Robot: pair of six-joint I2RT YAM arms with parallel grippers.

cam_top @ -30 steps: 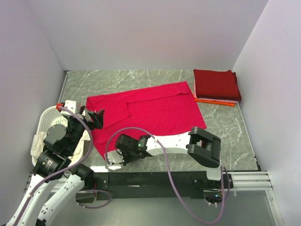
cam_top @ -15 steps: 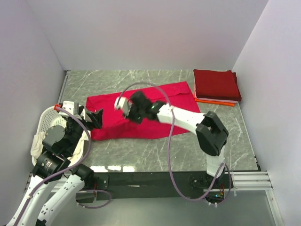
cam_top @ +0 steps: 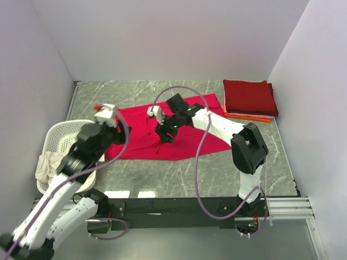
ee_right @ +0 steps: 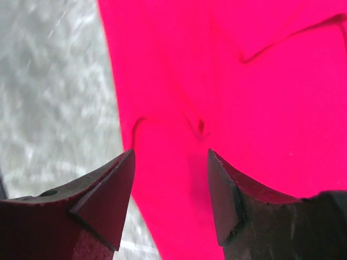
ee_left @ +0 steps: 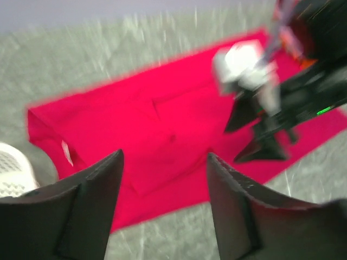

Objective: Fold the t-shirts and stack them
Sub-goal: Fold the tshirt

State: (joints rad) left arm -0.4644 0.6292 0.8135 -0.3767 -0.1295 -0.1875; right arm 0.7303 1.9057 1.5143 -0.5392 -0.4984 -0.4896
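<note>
**Top view.** The red shirt lies spread on the desk, directly beneath the right pincer. It shows creases and an overlaid layer. A folded stack sits well beyond that pincer, to its right. A basket stands well to its left.

**Left wrist view (blurred).** The left pincer is spread wide and holds nothing. It hangs above the shirt's near edge. The right pincer is ahead and to its right, over the same cloth.

**Right wrist view.** The jaws are wide apart and empty. The shirt's edge runs below and between the fingers. A small pucker lies just ahead, and bare desk lies to the left.

**Assessment.** The step in hand appears to be taking hold for the next fold. Recommended:
- Bring each pincer down squarely on the hem.
- Close on every layer at matching points.
- Lift both ends together under even tension so the fold line runs straight.
- Flatten the pucker first, or it may be folded in.
</note>
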